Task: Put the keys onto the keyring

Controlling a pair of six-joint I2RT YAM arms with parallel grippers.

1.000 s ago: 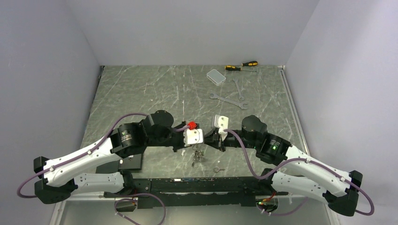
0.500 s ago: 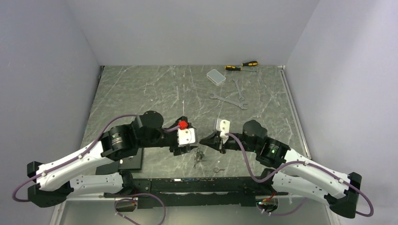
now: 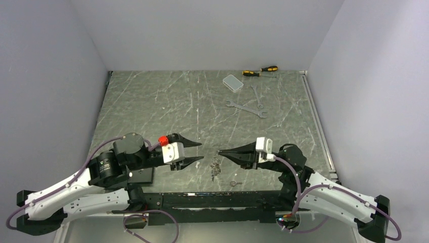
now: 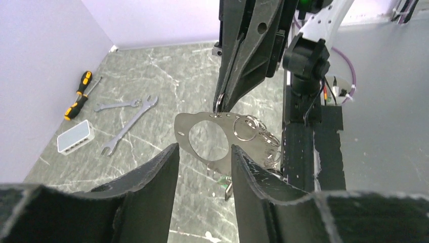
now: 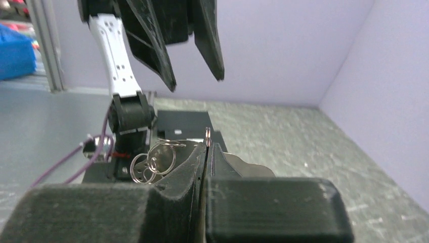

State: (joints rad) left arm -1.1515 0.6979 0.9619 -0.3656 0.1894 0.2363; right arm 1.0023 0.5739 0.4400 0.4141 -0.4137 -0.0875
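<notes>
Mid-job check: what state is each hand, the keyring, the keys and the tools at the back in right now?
left hand: open, empty, apart from the keyring.
right hand: shut on the keyring.
keyring: hanging from the right hand's tips.
keys: bunched under the keyring.
wrenches: lying flat on the table.
screwdrivers: lying by the back wall.
plastic box: resting beside the screwdrivers.

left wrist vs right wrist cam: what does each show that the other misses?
Left wrist only: wrenches, screwdrivers, plastic box, the round hole through the silver plate. Right wrist only: the left arm's white link, a blue object outside the cell. Both: open left tool, right tool shut on a thin ring, the plate, split rings.
</notes>
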